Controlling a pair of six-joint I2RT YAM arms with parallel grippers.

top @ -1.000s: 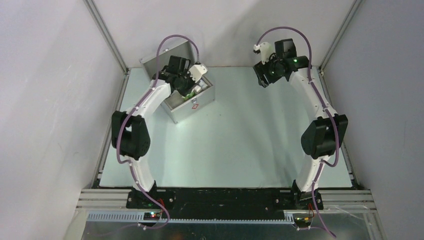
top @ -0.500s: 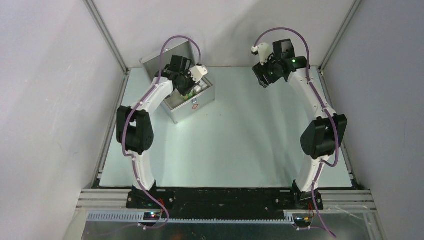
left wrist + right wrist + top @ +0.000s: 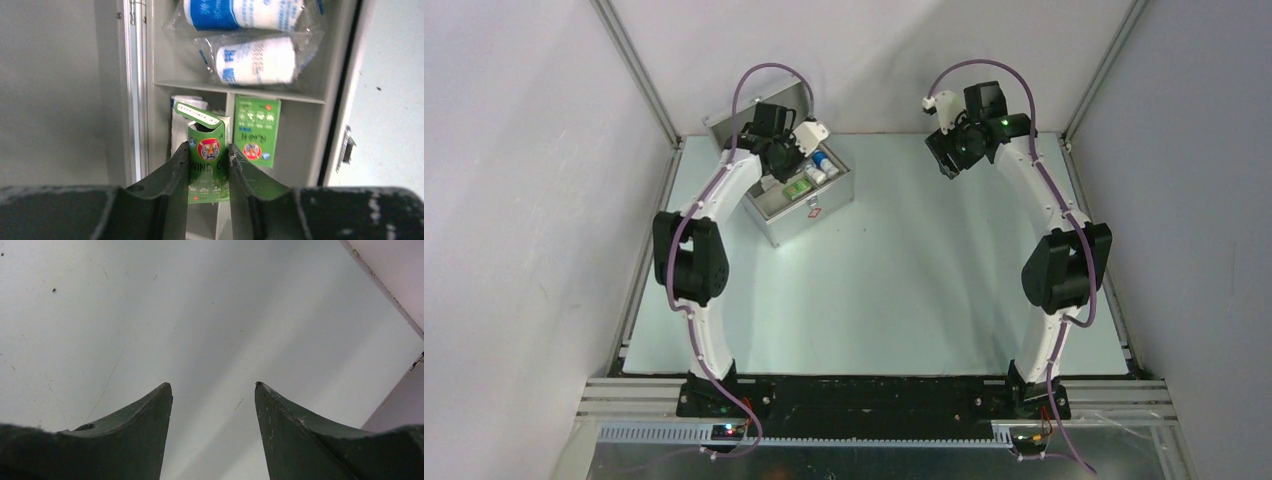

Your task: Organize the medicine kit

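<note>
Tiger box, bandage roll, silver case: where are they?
tiger box (image 3: 209,165), left wrist view, front face.
lower bandage roll (image 3: 257,61), left wrist view, wrapped middle.
silver case (image 3: 799,222), top view, front wall.

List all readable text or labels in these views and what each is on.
"WIND O": on the green box held in the left gripper; the rest is hidden. A tiger logo sits above it.
Print on the second green box: too small to read.
Blue print on the wrapped bandage rolls: blurred, unreadable.
The red mark on the medicine kit front: too small to read.
Right wrist view: no text.
</note>
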